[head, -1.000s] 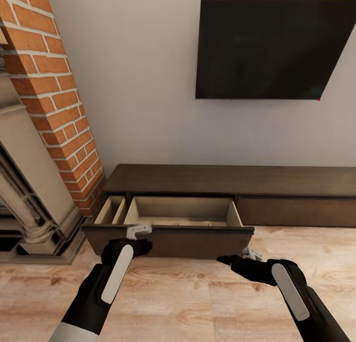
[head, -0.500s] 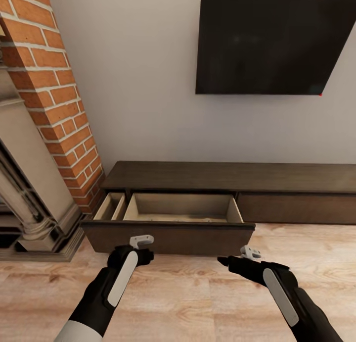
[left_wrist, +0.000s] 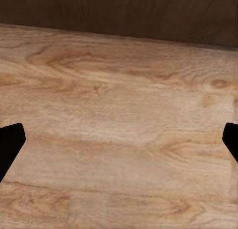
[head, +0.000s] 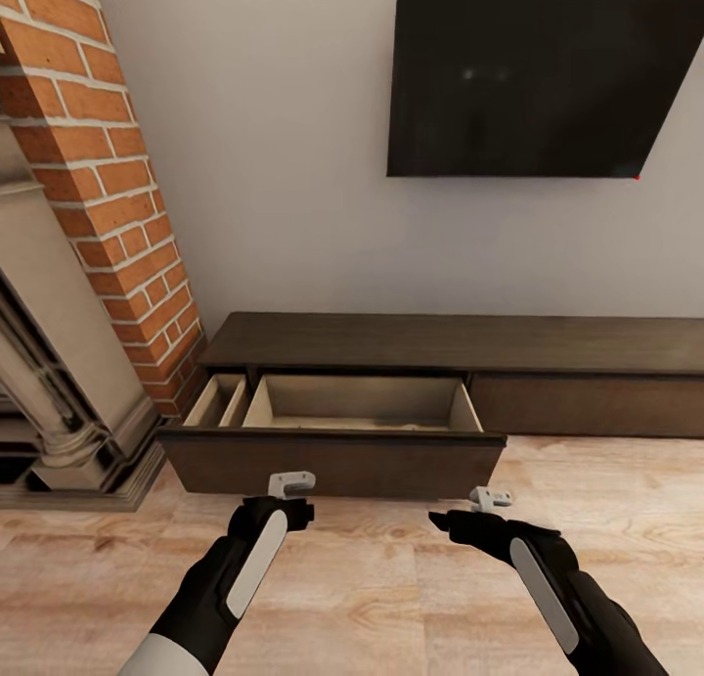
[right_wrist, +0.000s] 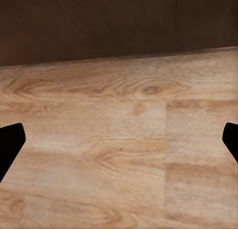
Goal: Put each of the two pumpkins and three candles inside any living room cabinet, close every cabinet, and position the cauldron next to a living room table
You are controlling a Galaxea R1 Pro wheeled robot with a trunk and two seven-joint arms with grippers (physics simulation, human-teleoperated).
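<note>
- Both arms drawn back from cabinet (head: 460, 343) since 1 s ago; drawer front (head: 332, 461) at 12 o'clock, left pulled out, looks empty.
- Left gripper (head: 290, 492) and right gripper (head: 460, 513): fingers wide, holding nothing.
- Pumpkins/candles still to fetch.

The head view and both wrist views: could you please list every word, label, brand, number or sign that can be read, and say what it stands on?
None: no readable text anywhere.
The television screen is dark, with just a tiny red dot at its lower right corner.
The cabinet, its open drawer, the brick column and the floor carry no markings.
</note>
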